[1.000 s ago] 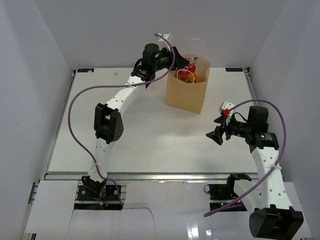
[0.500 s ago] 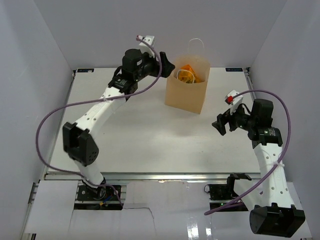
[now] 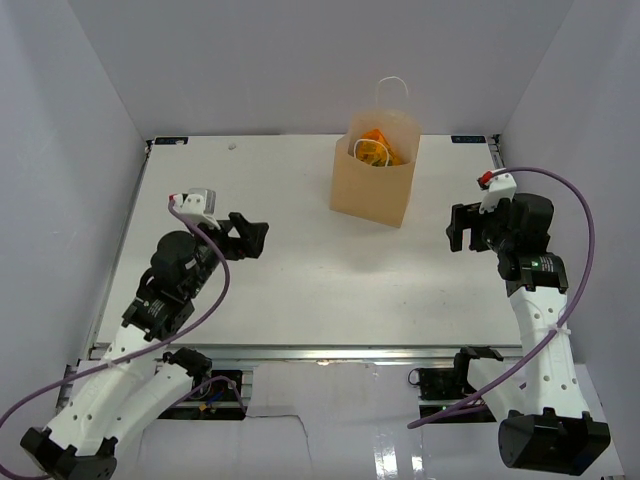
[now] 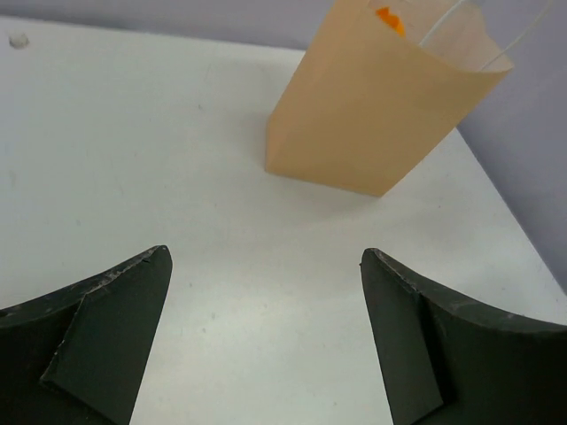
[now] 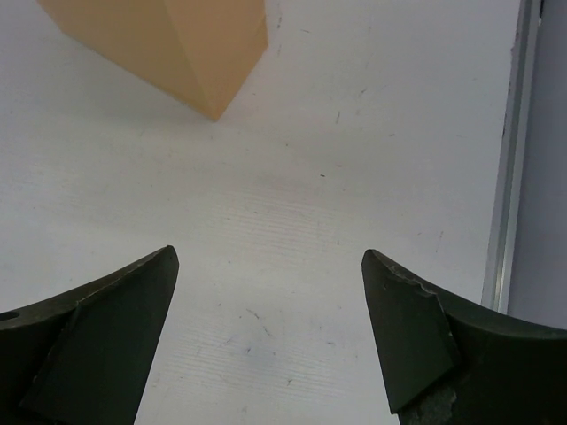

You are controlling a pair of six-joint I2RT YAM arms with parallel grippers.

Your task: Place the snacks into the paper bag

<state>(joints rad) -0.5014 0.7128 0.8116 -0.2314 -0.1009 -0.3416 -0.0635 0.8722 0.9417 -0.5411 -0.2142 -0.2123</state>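
Note:
The tan paper bag stands upright at the back middle of the table, white loop handles up, and an orange snack pouch shows in its mouth. In the left wrist view the paper bag is far ahead, an orange bit at its rim. My left gripper hovers open over the left half of the table, well short of the bag, nothing between its fingers. My right gripper is open and empty to the right of the bag; the bag's corner shows ahead of it.
White table top with a metal rail along its right edge. White enclosure walls stand on three sides. No loose packets lie on the table in these views.
My left arm has pulled back from the bag's mouth to the near left, and its gripper has opened. The red packet seen at the bag's mouth is gone from sight. The right gripper drew back slightly rightward.

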